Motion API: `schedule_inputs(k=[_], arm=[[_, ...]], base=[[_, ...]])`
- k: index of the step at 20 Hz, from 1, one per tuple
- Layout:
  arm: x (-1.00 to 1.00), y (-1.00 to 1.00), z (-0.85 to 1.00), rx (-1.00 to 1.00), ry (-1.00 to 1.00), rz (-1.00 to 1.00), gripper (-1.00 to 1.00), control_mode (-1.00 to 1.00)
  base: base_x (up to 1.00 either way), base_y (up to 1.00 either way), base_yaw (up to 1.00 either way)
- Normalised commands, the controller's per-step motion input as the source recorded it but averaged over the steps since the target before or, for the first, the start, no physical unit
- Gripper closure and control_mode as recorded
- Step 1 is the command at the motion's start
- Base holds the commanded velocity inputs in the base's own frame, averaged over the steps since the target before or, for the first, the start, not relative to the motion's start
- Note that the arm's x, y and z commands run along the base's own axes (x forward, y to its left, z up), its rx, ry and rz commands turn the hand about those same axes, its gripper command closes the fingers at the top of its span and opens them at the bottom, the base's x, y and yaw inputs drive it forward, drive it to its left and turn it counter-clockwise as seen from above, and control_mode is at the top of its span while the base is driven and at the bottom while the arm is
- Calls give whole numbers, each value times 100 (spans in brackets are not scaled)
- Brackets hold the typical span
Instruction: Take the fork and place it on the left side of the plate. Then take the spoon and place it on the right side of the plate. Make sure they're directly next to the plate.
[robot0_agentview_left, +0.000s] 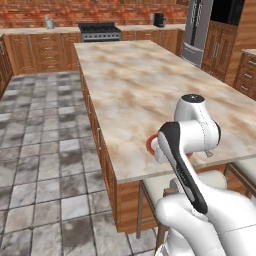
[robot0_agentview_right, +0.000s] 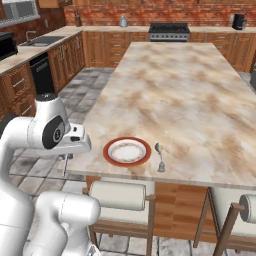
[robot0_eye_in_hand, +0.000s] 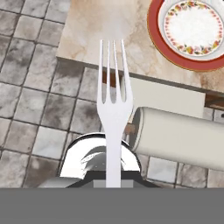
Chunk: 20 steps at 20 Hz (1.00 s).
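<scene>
In the left base view the arm bends over the near edge of the counter (robot0_agentview_left: 150, 90), and just a red sliver of the plate (robot0_agentview_left: 149, 145) peeks out from behind its wrist. In the right base view the plate (robot0_agentview_right: 127, 151) sits near the counter's (robot0_agentview_right: 200, 100) front edge with the spoon (robot0_agentview_right: 160, 156) lying just to its right, close to the rim but seemingly not touching; the arm's hand reaches toward the counter's near left corner, with a thin utensil hanging below it. In the hand view the tool (robot0_eye_in_hand: 113, 179) is clamped on the handle of the fork (robot0_eye_in_hand: 113, 105), whose prongs point at the counter's corner, with the plate (robot0_eye_in_hand: 153, 35) off to the upper right. By my reading, the fork is lifted but not yet laid left of the plate; the spoon may still need nudging closer.
</scene>
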Motion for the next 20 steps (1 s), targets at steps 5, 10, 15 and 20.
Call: schedule_inputs(k=[5, 10, 15, 20], arm=[[33, 15, -4, 0, 2, 0, 100, -100], [99, 64, -57, -4, 7, 0, 100, -100], [81, 26, -50, -1, 5, 0, 100, -100], [68, 3, -19, 0, 6, -10, 100, -100]], base=[[50, 12, 0], [0, 0, 0], [0, 0, 0], [0, 0, 0]])
